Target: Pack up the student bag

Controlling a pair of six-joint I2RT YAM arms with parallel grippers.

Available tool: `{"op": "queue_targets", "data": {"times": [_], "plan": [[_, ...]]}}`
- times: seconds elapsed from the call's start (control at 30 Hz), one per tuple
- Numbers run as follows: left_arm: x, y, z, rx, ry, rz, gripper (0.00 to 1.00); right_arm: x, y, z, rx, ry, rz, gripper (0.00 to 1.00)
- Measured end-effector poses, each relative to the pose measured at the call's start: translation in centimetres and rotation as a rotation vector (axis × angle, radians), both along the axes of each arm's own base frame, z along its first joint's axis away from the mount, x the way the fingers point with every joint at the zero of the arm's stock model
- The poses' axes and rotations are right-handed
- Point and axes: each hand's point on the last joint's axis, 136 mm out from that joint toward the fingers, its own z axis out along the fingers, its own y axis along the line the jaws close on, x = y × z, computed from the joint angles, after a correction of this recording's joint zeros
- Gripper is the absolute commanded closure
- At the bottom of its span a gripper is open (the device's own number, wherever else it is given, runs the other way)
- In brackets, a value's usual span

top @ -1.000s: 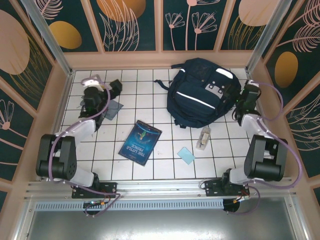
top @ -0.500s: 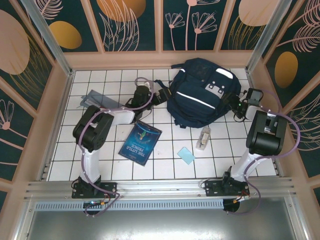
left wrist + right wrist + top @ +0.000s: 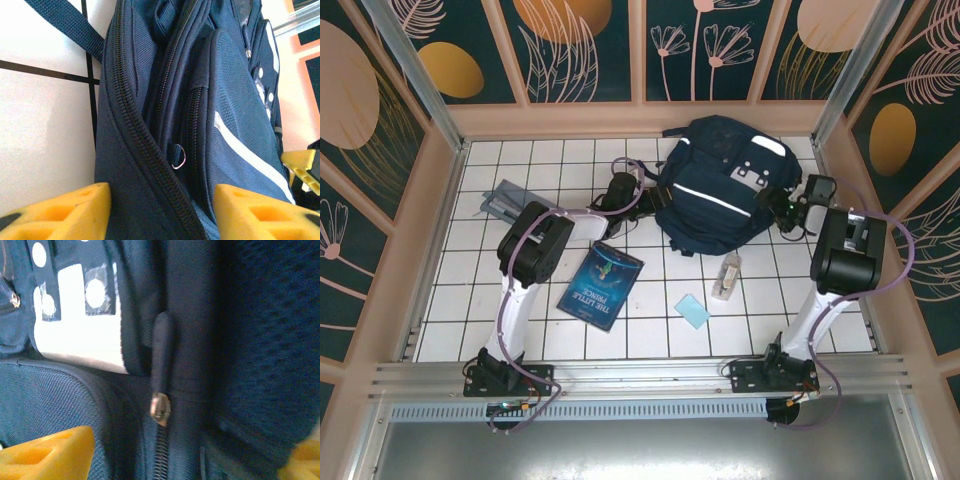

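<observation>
Clearly the student bag [image 3: 725, 185] lies at the far right of the tiled table [image 3: 650, 330], zipped shut as far as can be seen, and gripping it at both sides to move it is judged to be the step in hand. Its zip pull [image 3: 161, 365] is framed between the spread fingers of the right gripper [image 3: 192, 450], which is unclenched and holds nothing. The gripper is being closed on the bag's right side (not on the tab). The left gripper [image 3: 160, 200], likewise released, straddles the bag's left flank, where the fabric could be gripped as well. The pull and a small metal ring [image 3: 178, 156] are made out from the wrists; from above, the book [image 3: 601, 286], blue card [image 3: 692, 311] and grey pouch [image 3: 506, 200] are seen nearer and to the left
</observation>
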Motion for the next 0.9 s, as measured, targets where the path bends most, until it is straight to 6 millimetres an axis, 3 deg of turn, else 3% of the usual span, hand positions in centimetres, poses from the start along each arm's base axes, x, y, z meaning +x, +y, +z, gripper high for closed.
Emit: {"op": "queue_targets", "data": {"times": [0.07,0.13,0.3,0.47,0.6,0.73,0.8,0.9], "plan": [[0.0,0.2,-0.3,0.005,0.009,-0.003,0.88,0.6,1.0,0.1,-0.023,-0.008,0.02,0.26],[0.0,0.4,-0.5,0.009,0.013,-0.006,1.0,1.0,1.7,0.4,-0.036,-0.015,0.032,0.27],[-1.3,1.6,-0.8,0.009,0.022,-0.008,1.0,2.5,3.3,0.2,-0.049,0.0,0.071,0.27],[-5.7,3.9,-0.4,0.021,0.067,-0.015,0.99,5.5,7.6,0.9,-0.082,-0.024,0.17,0.27],[-8.7,4.1,0.1,0.02,0.093,-0.034,0.83,7.3,10.8,1.4,-0.098,-0.05,0.228,0.22],[-11.6,1.1,0.9,-0.02,0.12,-0.126,0.72,10.8,12.4,2.6,-0.104,-0.103,0.253,0.14],[-13.2,-1.4,1.9,-0.056,0.127,-0.204,0.53,12.3,12.8,3.4,-0.112,-0.137,0.255,0.13],[-14.9,-4.5,4.0,-0.112,0.119,-0.307,0.25,12.8,12.8,4.1,-0.159,-0.155,0.245,0.12]]}}
